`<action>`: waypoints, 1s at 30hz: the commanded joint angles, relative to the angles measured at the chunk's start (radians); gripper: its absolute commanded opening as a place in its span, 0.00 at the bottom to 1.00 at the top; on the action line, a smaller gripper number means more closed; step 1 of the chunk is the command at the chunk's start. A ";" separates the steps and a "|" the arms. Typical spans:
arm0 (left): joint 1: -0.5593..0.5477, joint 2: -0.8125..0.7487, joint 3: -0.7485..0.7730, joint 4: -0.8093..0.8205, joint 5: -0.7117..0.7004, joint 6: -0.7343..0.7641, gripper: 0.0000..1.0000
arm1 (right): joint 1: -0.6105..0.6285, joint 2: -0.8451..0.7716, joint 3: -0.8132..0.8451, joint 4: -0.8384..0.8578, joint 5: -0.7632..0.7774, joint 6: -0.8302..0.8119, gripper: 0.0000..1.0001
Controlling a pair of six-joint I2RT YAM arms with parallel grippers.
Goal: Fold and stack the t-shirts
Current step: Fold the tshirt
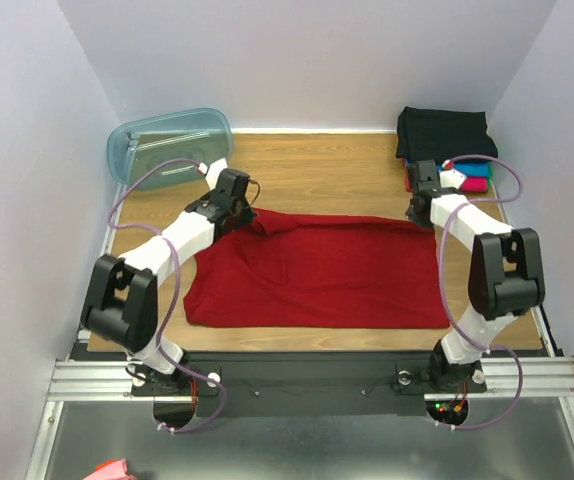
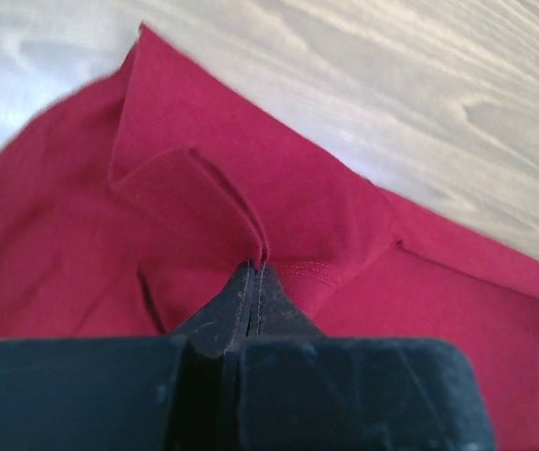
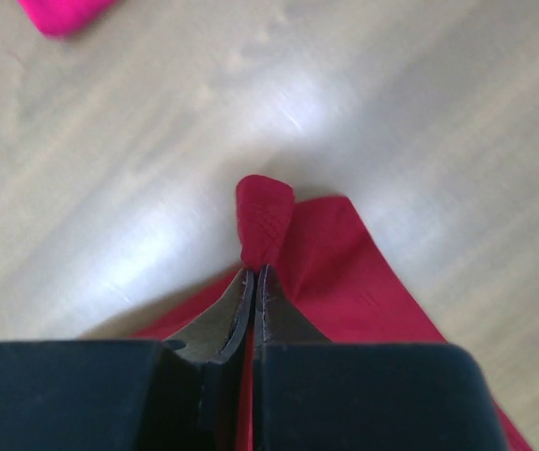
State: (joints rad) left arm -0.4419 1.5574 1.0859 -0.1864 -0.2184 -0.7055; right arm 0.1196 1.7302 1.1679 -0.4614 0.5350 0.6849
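The deep red t-shirt (image 1: pixel 317 272) lies spread across the middle of the wooden table. My left gripper (image 1: pixel 239 213) is shut on a pinched fold at its far left corner, seen up close in the left wrist view (image 2: pixel 256 263). My right gripper (image 1: pixel 419 211) is shut on its far right corner, a small bunch of red cloth (image 3: pixel 264 221) sticking out past the fingertips (image 3: pixel 256 271). The black t-shirt (image 1: pixel 443 132) lies folded at the far right corner, on top of the teal blue (image 1: pixel 477 186) and magenta pink (image 1: pixel 479 170) shirts. A pink edge (image 3: pixel 61 13) shows in the right wrist view.
The translucent pale blue plastic tub (image 1: pixel 170 143) leans at the far left corner against the wall. White walls close in the table on three sides. A pink scrap (image 1: pixel 107 470) lies on the metal floor below the left arm's base.
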 commanded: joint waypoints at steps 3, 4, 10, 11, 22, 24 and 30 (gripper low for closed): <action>-0.041 -0.189 -0.124 -0.042 -0.085 -0.110 0.00 | 0.005 -0.141 -0.100 0.033 -0.029 -0.016 0.00; -0.044 -0.239 -0.154 -0.053 -0.104 -0.121 0.00 | 0.006 -0.153 -0.108 0.035 -0.032 -0.021 0.00; -0.072 -0.421 -0.268 -0.113 -0.107 -0.193 0.00 | 0.006 -0.251 -0.158 0.033 -0.035 -0.041 0.01; -0.078 -0.436 -0.279 -0.125 -0.107 -0.199 0.00 | 0.005 -0.259 -0.165 0.035 -0.036 -0.045 0.00; -0.264 -0.617 -0.463 -0.234 -0.088 -0.443 0.00 | 0.005 -0.317 -0.234 0.033 -0.037 -0.050 0.01; -0.306 -0.631 -0.478 -0.271 -0.082 -0.500 0.00 | 0.006 -0.319 -0.247 0.033 -0.038 -0.047 0.00; -0.379 -0.646 -0.546 -0.341 -0.069 -0.595 0.04 | 0.006 -0.308 -0.284 0.033 -0.033 -0.035 0.00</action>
State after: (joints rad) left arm -0.7959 0.9298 0.5758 -0.4622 -0.2836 -1.2118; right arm 0.1200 1.4384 0.8940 -0.4526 0.4793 0.6476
